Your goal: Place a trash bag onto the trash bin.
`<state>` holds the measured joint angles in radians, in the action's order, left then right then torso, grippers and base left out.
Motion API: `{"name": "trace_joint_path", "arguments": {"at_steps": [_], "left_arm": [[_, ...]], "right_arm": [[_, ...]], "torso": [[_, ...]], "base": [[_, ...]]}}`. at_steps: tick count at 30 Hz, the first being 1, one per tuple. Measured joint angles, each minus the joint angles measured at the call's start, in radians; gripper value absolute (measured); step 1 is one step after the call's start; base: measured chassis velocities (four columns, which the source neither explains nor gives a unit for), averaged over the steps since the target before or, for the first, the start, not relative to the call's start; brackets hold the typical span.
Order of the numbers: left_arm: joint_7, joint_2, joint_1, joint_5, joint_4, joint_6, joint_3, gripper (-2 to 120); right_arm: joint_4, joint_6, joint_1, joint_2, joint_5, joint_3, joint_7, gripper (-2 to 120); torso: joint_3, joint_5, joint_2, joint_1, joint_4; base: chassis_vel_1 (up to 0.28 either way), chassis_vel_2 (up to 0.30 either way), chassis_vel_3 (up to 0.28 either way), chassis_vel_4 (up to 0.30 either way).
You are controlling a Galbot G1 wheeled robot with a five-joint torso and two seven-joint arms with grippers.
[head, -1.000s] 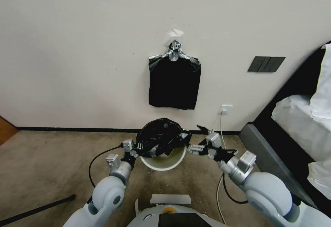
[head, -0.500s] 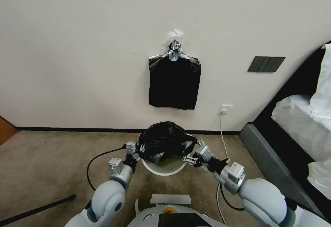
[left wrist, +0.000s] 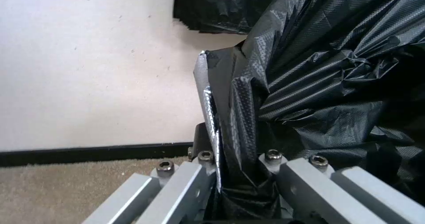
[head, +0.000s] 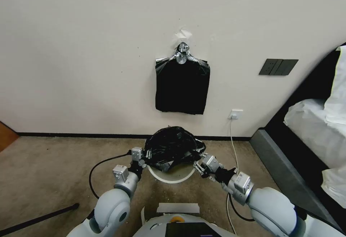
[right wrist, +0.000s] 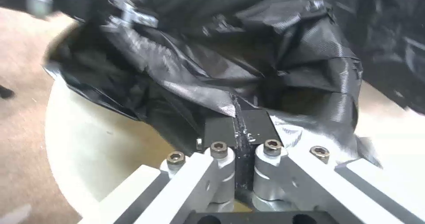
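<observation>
Small round cream-white plastic trash bin (head: 173, 176) on the beige carpet floor (head: 54, 165), near the wall's black skirting. Crinkly glossy black plastic trash bag (head: 173, 146) bunched over the bin's mouth, covering its far part, near rim bare. Left gripper (head: 143, 156) at the bag's left edge, fingers (left wrist: 195, 181) pinching a fold of plastic. Right gripper (head: 199, 161) at the bag's right edge, fingers (right wrist: 221, 171) pressed together on a thin pleat. Flat rectangular bundle of black bags (head: 182, 85) above the bin, hung from a silver clip (head: 183, 51) on the wall.

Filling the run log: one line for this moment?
left claw: shut on crinkly black plastic trash bag | right claw: shut on it | bag above round cream-white bin
</observation>
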<state>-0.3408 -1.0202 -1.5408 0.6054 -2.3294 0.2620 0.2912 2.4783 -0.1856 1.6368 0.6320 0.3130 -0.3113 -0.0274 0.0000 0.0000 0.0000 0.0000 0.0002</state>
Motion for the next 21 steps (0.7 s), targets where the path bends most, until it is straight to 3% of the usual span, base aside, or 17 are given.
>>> {"name": "trace_joint_path", "arguments": {"at_steps": [3,7,10,21], "left_arm": [[-0.021,-0.004,0.007,0.049,-0.004,0.016,0.007,3],[-0.082,-0.006,0.03,0.239,-0.024,0.056,0.036,3],[-0.103,-0.003,0.04,0.299,-0.029,0.066,0.051,3],[-0.172,-0.002,0.068,0.416,-0.032,0.079,0.074,3]], "right_arm": [[-0.006,0.043,0.032,0.005,-0.015,-0.005,-0.007,0],[-0.031,0.115,0.114,0.029,-0.063,-0.027,-0.02,0],[-0.043,0.142,0.136,0.037,-0.086,-0.033,-0.035,0],[-0.027,0.21,0.22,0.073,-0.123,-0.034,-0.112,0]], "torso": [[0.0,0.0,0.0,0.0,-0.0001],[0.0,-0.0001,0.0,0.0,-0.0003],[0.0,0.0001,0.0,0.0,-0.0002],[0.0,-0.0001,0.0,0.0,-0.0002]], "base": [[0.0,0.0,0.0,0.0],[0.0,0.0,0.0,0.0],[0.0,0.0,0.0,0.0],[0.0,0.0,0.0,0.0]]}}
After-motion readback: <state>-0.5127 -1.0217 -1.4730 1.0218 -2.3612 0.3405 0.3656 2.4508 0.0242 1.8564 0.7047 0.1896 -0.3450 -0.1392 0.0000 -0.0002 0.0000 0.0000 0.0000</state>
